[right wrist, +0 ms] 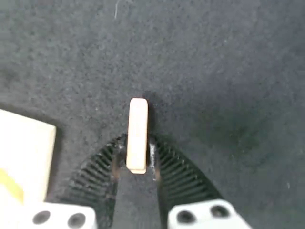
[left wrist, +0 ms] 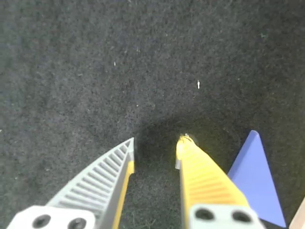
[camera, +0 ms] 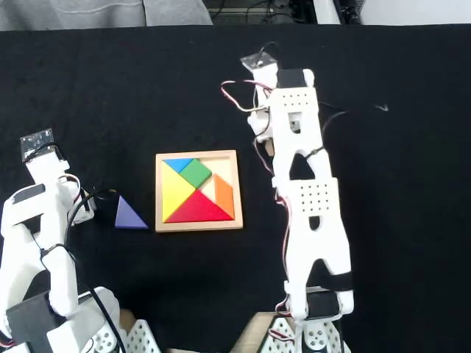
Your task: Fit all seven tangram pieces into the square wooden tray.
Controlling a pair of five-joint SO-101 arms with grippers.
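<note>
The square wooden tray [camera: 197,227] lies mid-table and holds blue, green, yellow, red and orange pieces; its far right corner shows bare wood. A violet-blue triangle [camera: 129,215] lies on the cloth just left of the tray. My left gripper [left wrist: 157,145] stands open over bare cloth, the triangle [left wrist: 255,183] right beside its yellow finger [left wrist: 200,181]. In the high view the left gripper [camera: 94,206] is left of the triangle. My right gripper [right wrist: 137,160] is shut on a pale wooden piece [right wrist: 138,129] held edge-on, just right of the tray's far corner [right wrist: 24,152].
Black cloth covers the whole table. The right arm [camera: 309,198] stretches along the tray's right side, and the left arm [camera: 37,235] stands at the near left. Cables hang by both arms.
</note>
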